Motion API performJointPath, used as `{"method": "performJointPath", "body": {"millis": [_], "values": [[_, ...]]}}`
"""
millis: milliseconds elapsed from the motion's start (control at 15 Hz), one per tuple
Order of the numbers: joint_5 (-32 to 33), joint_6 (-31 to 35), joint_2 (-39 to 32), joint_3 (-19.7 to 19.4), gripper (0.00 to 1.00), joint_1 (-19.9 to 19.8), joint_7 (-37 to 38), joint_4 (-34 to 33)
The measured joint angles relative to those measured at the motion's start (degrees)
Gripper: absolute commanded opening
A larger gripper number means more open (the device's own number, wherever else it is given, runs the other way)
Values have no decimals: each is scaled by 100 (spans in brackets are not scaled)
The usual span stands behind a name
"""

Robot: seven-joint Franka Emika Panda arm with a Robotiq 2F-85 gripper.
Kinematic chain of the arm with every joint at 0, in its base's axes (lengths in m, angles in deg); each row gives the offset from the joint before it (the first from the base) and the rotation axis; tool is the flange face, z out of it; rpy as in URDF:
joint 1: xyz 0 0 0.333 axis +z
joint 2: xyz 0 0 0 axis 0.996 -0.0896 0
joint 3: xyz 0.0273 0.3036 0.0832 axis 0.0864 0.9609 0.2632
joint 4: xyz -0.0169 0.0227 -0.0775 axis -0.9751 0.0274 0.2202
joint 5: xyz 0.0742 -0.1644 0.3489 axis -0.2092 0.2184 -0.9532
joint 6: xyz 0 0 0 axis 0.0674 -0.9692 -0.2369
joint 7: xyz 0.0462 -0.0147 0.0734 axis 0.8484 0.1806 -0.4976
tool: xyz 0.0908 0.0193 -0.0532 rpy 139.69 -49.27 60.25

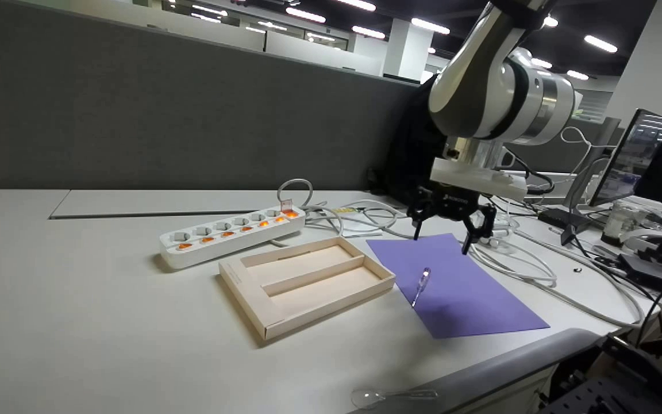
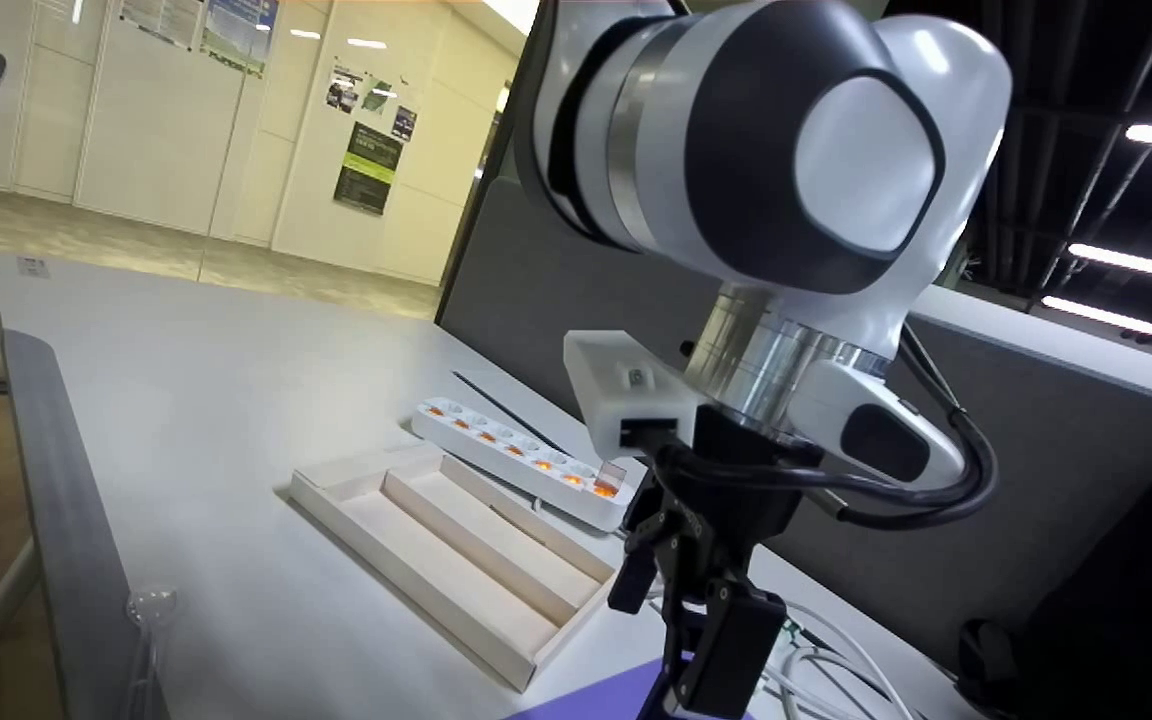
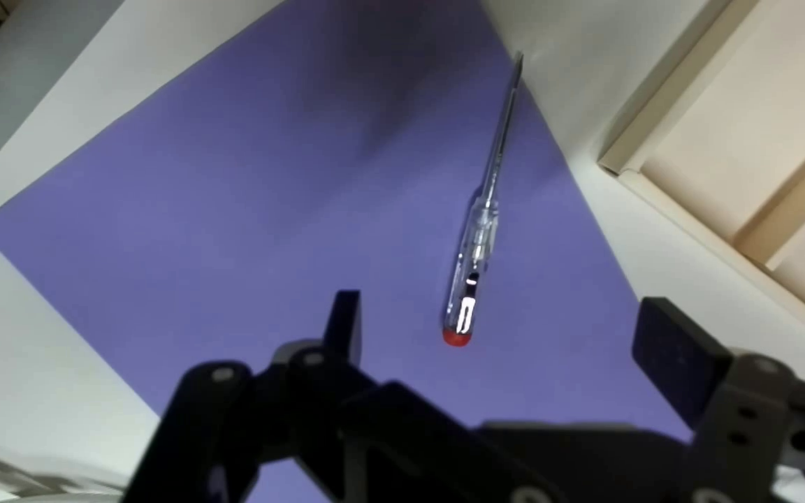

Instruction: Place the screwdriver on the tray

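Closest is a clear spoon (image 1: 391,396), near the edge of the white desk (image 1: 107,305). Then comes the little screwdriver (image 3: 474,258), lying flat on the purple sheet (image 1: 480,293). The wooden tray (image 1: 249,293) sits just beside the sheet. The gripper (image 1: 441,244) hangs over the sheet with its fingers (image 3: 682,363) spread wide. Behind the tray is a white power strip (image 1: 233,240), then a grey partition (image 1: 193,115).

White-and-charcoal arm (image 2: 746,130) – silver collar (image 2: 751,340), black cables (image 2: 761,477) – black jointed tool (image 1: 441,244)
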Motion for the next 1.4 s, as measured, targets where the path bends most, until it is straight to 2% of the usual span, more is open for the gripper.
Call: {"method": "performJointPath", "body": {"millis": [267,733,1333,1400], "values": [[-79,113,-93,-90,100,37,-3,-2],[-106,690,-673,-277,100,121,-2,-160],[-322,762,-1462,-335,99,332,-2,-656],[-332,766,-1529,-336,75,344,-2,-702]]}}
